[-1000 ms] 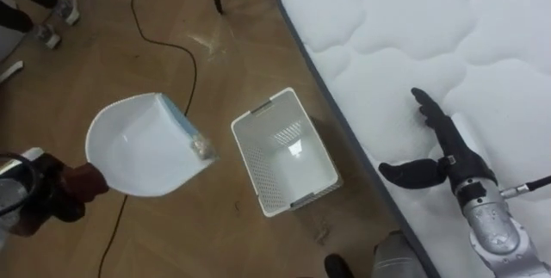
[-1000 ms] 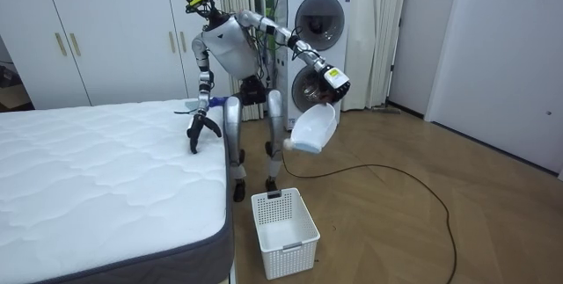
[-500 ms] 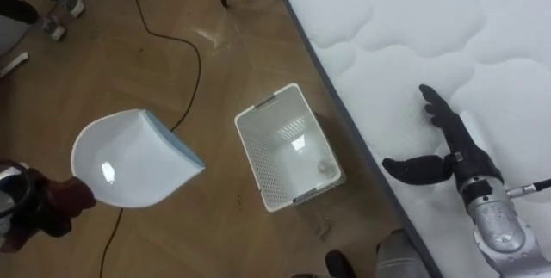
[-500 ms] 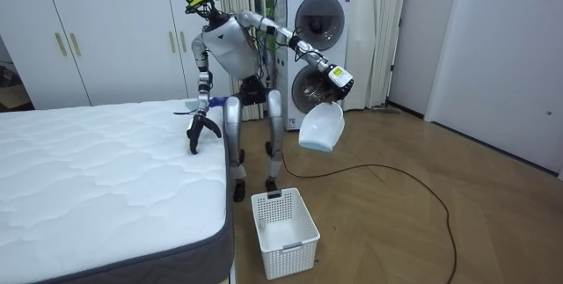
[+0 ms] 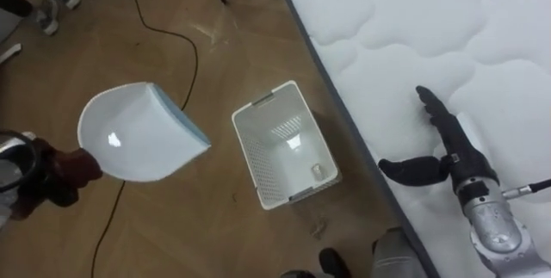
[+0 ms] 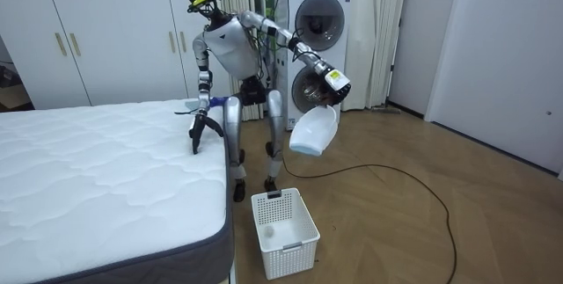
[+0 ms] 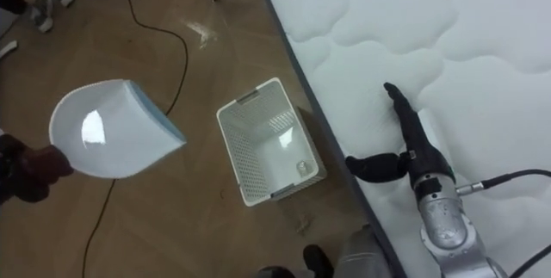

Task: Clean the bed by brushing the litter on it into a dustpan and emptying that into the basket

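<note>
Left eye view: a white plastic dustpan with a pale blue edge [image 5: 138, 136] is being held out over the wooden floor [image 5: 215, 63] by the left robot hand [image 5: 60, 173], whose fingers are being kept clamped round the handle. The pan's open mouth is being turned toward a white slatted plastic basket [image 5: 258, 164], which is standing on the floor to the right of that robot hand, roughly midway between the two hands and just beside the bed's edge. A small pale scrap [image 5: 316, 171] is lying at the bottom of the basket. The right robot hand [image 5: 452, 151] is being rested on the white quilted mattress [image 5: 413, 28], fingers straight and spread, thumb apart, nothing being gripped.

As a judgement, the task is being brought near its end. The dustpan looks emptied, the scrap is already in the basket, and no litter is being seen on the part of the mattress around the right robot hand. What may be left is a check of the rest of the bed and the putting down of the dustpan.

No brand, label or writing is being made out clearly enough to be read on the dustpan, basket or mattress.
</note>
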{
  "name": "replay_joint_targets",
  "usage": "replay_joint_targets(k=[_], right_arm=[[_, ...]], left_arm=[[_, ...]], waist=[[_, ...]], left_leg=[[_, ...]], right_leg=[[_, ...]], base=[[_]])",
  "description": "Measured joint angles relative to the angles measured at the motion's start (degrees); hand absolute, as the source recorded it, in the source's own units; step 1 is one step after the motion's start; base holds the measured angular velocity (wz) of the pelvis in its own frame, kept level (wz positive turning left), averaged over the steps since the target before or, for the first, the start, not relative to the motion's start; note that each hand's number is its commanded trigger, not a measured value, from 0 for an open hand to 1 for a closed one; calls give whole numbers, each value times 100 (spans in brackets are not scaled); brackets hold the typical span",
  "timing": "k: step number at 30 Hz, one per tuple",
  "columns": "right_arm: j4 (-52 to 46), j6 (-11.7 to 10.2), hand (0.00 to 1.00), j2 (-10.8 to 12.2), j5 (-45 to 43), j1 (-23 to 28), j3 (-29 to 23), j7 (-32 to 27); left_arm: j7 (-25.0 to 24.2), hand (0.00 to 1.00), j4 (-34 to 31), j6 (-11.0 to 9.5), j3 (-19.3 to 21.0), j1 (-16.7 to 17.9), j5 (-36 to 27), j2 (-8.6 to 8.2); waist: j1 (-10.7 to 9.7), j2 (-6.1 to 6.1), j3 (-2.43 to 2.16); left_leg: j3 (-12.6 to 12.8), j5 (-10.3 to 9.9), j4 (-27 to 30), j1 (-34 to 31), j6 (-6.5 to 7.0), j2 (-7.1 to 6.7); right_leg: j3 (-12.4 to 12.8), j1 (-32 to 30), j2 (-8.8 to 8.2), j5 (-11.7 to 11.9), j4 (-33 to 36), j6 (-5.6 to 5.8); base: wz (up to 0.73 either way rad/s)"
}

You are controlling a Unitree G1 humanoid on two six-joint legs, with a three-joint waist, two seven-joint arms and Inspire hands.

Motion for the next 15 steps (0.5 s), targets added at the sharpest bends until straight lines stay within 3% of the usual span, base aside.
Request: replay_joint_targets(k=[3,5,9,10,13,15], right_arm=[[170,-121,0,3,11,-32,1,44],[287,-153,0,22,6,-24,23,48],[598,-150,0,43,39,-32,300,82],[680,-139,0,46,38,-27,312,75],[795,-124,0,105,-1,80,188,61],[860,-110,0,138,0,180,71,21]], left_arm=[[78,100,-570,-43,101,262,-54,-20],[149,100,-1122,-130,275,630,-60,-107],[203,100,-2019,-303,497,1493,-75,-550],[208,100,-2187,-374,503,1751,-75,-716],[198,100,-2407,-528,505,2139,-66,-961],[173,100,-2611,-532,536,2296,-71,-986]], waist=[[40,-132,-18],[138,-238,-30],[345,-651,-160],[360,-701,-193],[397,-817,-245],[440,-855,-265]], left_leg=[[1,-13,-2,35,-21,8],[65,-43,-29,113,-46,93],[69,-115,-58,315,-111,192],[29,-139,-59,372,-130,238],[-47,-199,-66,490,-130,348],[-84,-258,-73,605,-126,387]], right_leg=[[54,20,41,13,-32,-3],[160,85,165,68,-155,-10],[290,284,328,131,-361,-46],[279,412,396,172,-508,-35],[214,680,509,294,-858,-24],[173,844,557,345,-1007,-1]], base=[[-12],[-34],[-32],[-18],[-8],[-7]])
